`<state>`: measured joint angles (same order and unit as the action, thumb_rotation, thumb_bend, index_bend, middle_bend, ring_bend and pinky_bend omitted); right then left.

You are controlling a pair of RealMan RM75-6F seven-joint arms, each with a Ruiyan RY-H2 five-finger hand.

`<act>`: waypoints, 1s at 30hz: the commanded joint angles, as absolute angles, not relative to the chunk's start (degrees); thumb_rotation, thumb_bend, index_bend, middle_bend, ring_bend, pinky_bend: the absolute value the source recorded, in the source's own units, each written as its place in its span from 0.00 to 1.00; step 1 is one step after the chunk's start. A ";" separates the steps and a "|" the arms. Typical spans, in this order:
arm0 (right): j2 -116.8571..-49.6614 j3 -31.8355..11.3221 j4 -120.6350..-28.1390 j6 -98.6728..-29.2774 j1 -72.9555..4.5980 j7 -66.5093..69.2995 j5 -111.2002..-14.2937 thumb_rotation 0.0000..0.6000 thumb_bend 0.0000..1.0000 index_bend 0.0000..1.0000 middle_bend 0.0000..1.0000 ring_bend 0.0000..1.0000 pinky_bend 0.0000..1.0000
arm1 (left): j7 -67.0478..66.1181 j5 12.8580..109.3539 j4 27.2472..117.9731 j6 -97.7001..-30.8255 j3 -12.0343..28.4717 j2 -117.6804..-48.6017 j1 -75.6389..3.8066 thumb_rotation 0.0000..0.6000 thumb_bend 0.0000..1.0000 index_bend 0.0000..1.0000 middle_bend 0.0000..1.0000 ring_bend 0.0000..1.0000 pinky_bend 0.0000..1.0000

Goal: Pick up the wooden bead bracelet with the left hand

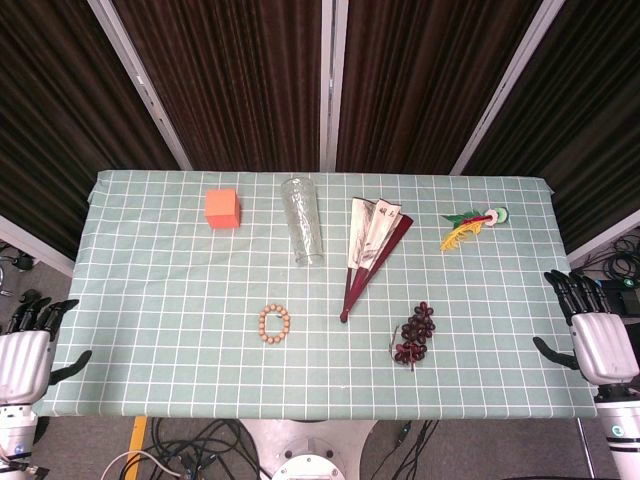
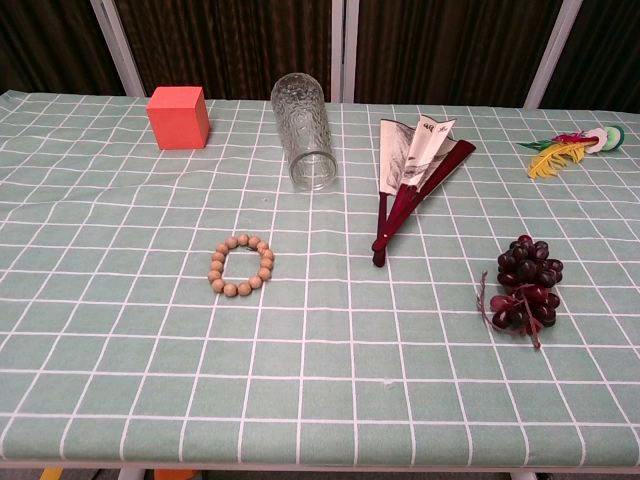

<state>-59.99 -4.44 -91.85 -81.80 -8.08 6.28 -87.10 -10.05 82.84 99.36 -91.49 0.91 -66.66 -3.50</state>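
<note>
The wooden bead bracelet (image 1: 275, 325) (image 2: 241, 265) lies flat on the green checked tablecloth (image 1: 160, 300), a small ring of tan beads near the table's front, left of centre. My left hand (image 1: 27, 350) hovers off the table's left front corner, fingers apart, holding nothing, far from the bracelet. Off the right front corner my right hand (image 1: 592, 332) hangs the same way, open. The chest view shows neither hand.
An orange cube (image 1: 222, 208) (image 2: 179, 117) stands at the back left. A clear glass (image 1: 303, 221) (image 2: 304, 130) lies on its side behind the bracelet. A half-folded fan (image 1: 370, 248) (image 2: 415, 175), dark grapes (image 1: 415, 334) (image 2: 525, 285) and a feathered ornament (image 1: 472, 226) (image 2: 570, 150) lie to the right.
</note>
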 commanded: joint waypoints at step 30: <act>-57.93 -5.06 -92.80 -85.61 -6.81 8.02 -88.04 1.00 0.10 0.00 0.06 0.00 0.00 | 7.04 109.36 81.54 -67.99 0.86 -74.92 -30.63 1.00 0.19 0.38 0.41 0.18 0.16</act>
